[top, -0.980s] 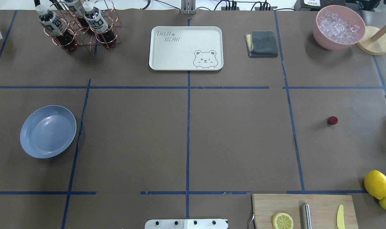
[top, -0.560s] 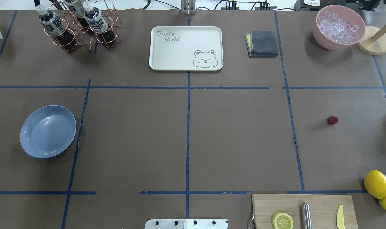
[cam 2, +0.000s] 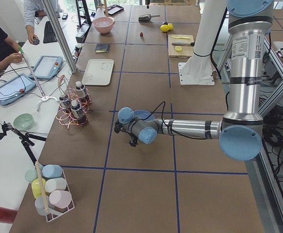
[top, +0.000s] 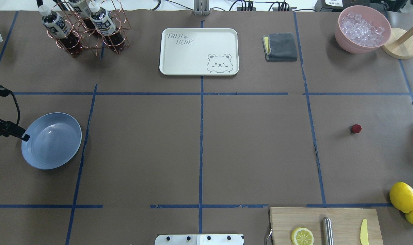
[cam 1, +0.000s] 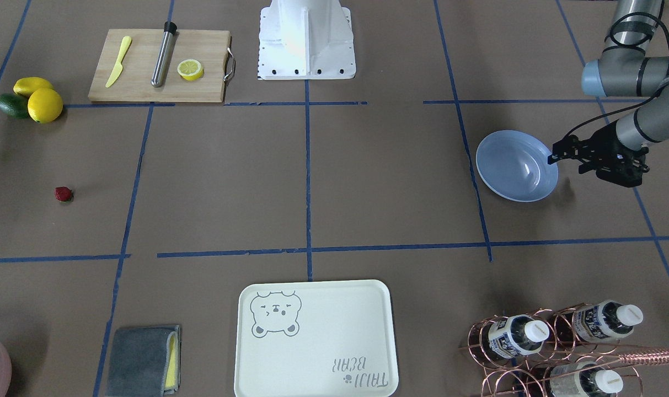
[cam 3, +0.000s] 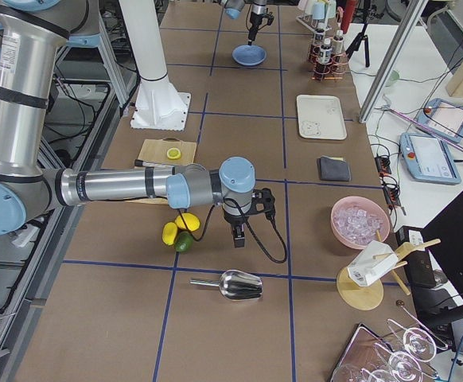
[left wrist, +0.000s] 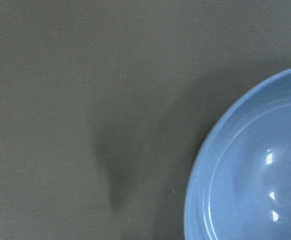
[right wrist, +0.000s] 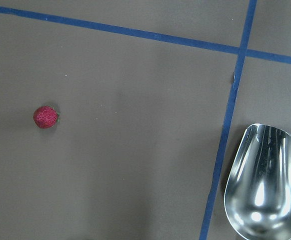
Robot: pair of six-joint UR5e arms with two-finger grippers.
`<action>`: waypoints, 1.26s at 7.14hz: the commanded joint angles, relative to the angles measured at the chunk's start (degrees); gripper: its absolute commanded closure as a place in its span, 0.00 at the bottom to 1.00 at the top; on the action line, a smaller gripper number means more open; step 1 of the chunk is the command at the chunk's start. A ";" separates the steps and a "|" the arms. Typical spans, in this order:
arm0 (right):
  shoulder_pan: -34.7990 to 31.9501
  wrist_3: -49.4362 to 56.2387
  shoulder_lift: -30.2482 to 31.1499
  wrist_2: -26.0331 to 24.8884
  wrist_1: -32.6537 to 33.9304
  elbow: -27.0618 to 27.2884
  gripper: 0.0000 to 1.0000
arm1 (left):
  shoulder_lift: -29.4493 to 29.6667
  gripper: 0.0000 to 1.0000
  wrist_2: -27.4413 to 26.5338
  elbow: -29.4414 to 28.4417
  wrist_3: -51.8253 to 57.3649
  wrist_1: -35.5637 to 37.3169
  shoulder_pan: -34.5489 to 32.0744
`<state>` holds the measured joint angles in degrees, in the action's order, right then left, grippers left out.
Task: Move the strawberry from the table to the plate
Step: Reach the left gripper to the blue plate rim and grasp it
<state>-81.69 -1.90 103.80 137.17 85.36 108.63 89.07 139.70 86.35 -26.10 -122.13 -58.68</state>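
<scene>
The strawberry [top: 355,128] [cam 1: 63,193] lies small and dark red on the brown-paper table [top: 254,153], far on the robot's right, and shows at the left of the right wrist view [right wrist: 46,117]. The light-blue plate [top: 51,140] [cam 1: 513,165] [left wrist: 250,175] sits empty on the robot's left. My left gripper [cam 1: 620,176] hangs just outside the plate's outer rim; it is open, and I cannot tell if it is starting to close. My right gripper [cam 3: 239,237] points down over the table by the strawberry and shows only in the exterior right view, and it is open.
A cutting board [top: 342,217] with a lemon half, a metal rod and a yellow knife lies near the base. Lemons [top: 402,196] sit at the right edge, and a metal scoop [right wrist: 265,180] lies by the strawberry. Bear tray [top: 199,51], bottle rack [top: 87,30], grey cloth [top: 280,46] and ice bowl [top: 362,29] line the far side.
My left arm has come into the overhead view from the left edge and reached the plate's outer rim. The strawberry and the plate have not moved.
</scene>
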 commanded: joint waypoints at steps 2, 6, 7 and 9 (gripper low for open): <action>0.04 -0.03 0.00 0.03 -0.01 0.00 0.00 | 0.58 0.25 -0.04 -0.30 0.00 -0.12 1.11; 0.04 -0.03 0.00 0.12 0.07 0.00 0.00 | 0.84 1.00 0.05 -0.04 -0.18 -0.21 1.73; 0.04 -0.03 0.00 0.20 0.07 0.17 0.00 | 0.93 1.00 0.40 0.48 -2.09 -0.21 1.73; 0.04 -0.03 0.00 3.26 -0.01 0.26 0.00 | 1.02 1.00 0.84 9.33 -16.10 0.40 1.64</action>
<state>-81.65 -1.93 103.80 138.72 85.37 108.81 90.01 140.35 91.21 -34.34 -122.01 -56.99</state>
